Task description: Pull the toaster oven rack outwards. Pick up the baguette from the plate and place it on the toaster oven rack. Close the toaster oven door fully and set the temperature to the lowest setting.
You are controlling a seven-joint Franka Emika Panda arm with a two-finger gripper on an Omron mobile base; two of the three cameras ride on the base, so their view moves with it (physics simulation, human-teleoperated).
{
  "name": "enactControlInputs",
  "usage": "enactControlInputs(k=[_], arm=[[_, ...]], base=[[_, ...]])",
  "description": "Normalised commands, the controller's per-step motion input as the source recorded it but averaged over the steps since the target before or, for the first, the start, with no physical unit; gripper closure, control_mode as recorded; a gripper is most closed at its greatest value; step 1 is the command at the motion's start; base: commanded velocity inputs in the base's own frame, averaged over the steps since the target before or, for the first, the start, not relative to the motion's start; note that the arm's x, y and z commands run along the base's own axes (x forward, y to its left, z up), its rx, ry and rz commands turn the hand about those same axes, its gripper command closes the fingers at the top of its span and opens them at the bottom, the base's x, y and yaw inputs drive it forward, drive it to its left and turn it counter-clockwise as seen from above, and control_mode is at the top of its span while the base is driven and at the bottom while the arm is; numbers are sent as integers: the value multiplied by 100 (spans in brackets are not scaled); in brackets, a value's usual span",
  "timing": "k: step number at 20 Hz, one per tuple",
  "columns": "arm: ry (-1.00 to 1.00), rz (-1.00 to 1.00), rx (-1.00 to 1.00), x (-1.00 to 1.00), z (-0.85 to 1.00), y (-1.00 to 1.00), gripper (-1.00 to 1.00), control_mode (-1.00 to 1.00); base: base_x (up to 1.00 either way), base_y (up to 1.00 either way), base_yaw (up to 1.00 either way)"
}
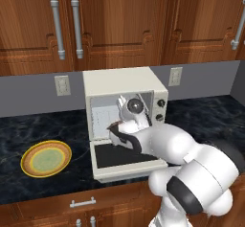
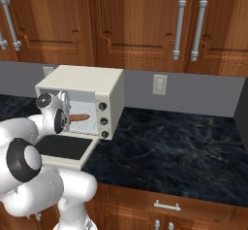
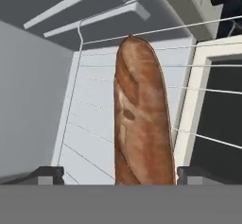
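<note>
1. In my hand view the gripper [image 3: 116,173] has its jaws spread wide, one dark fingertip [image 3: 47,173] far out on one side and the other at the opposite side.
2. The baguette [image 3: 141,119] lies lengthwise between the jaws, running straight away from them. It sits close to one fingertip, well apart from the other. I read it as released, not pinched.
3. The toaster oven rack [image 3: 94,100] is under the baguette; its thin wires cross below the loaf and run out past both jaws. The loaf rests on it.
4. Beyond the jaws, the toaster oven's pale inner wall and shelf rails.
5. Beside the jaw nearest the loaf: the cream frame and dark glass of the toaster oven door [image 3: 212,114], lying open.
6. Left base view: the gripper [image 1: 115,130] sits in the mouth of the toaster oven [image 1: 122,85], just above the lowered toaster oven door [image 1: 122,159].
7. The plate [image 1: 46,158] sits on the dark counter [image 1: 201,120], well apart from the jaws, off to the side of the oven away from its knobs. Nothing on it.
8. Right base view: the baguette [image 2: 80,117] shows inside the cavity, just past the hand; the three knobs [image 2: 102,121] are on the far side of the loaf from the hand.
9. Wood cabinets [image 2: 135,20] above, wall outlets behind.
</note>
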Motion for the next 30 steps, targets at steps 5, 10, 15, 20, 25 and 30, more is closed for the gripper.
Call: enactControlInputs(k=[5,10,15,20,25,30], arm=[[-25,-1,0,-37,19,-2,-100,-100],[-21,0,1,-40,48,-6,-100,-100],[-21,0,0,-35,67,-8,-100,-100],[-9,0,0,-45,61,-11,-100,-100],[18,0,-3,-59,33,-24,-100,-100],[33,1,-5,-57,38,-24,-100,-100]], base=[[0,0,0],[0,0,0],[0,0,0],[0,0,0],[0,0,0],[0,0,0]])
